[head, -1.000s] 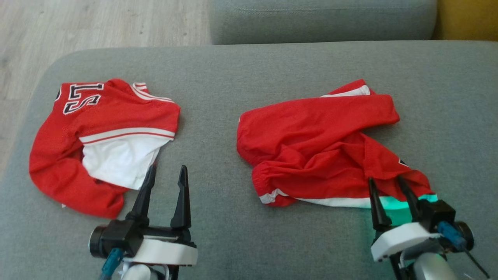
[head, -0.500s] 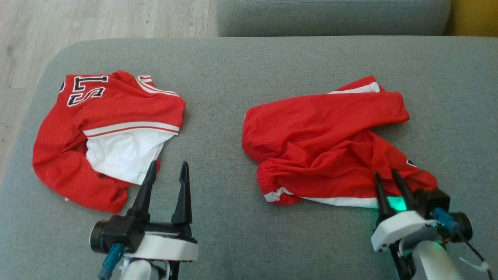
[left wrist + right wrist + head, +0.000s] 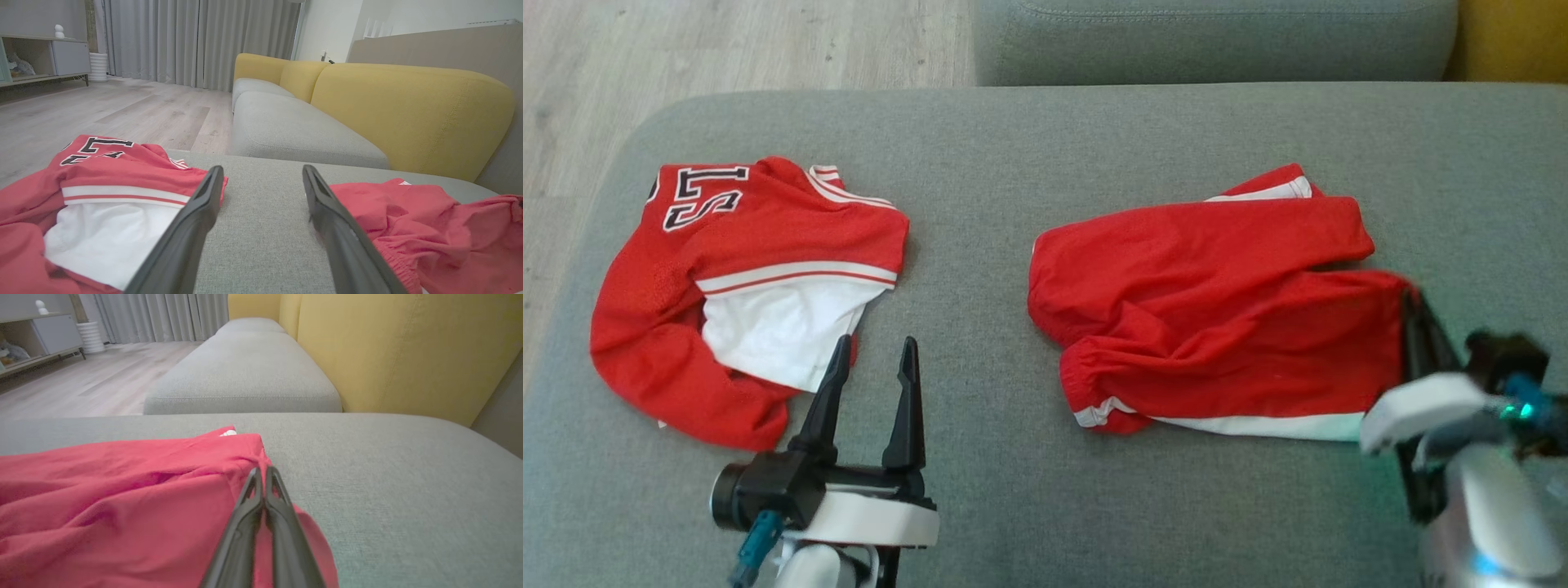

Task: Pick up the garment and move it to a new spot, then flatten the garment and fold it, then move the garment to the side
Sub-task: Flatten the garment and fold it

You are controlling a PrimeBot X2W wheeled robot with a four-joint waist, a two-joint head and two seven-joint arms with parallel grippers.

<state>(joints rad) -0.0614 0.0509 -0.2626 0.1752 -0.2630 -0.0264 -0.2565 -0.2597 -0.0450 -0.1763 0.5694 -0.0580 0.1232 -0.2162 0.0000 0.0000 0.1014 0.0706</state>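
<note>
right pincer (image 3: 1411,302): now pinching red shorts (image 3: 1201,327) corner, cloth drawn rightward | left pincer (image 3: 874,353): unchanged, spread

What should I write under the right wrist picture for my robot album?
The right gripper pinches the edge of the red garment on a gray cushion.

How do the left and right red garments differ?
The left garment shows black-and-white lettering and a large white panel; the right garment is almost all red with white trim. The left garment lies unheld beside the open left gripper; the right garment is pinched at its edge by the shut right gripper. Both are red, on the grey cushion.
</note>
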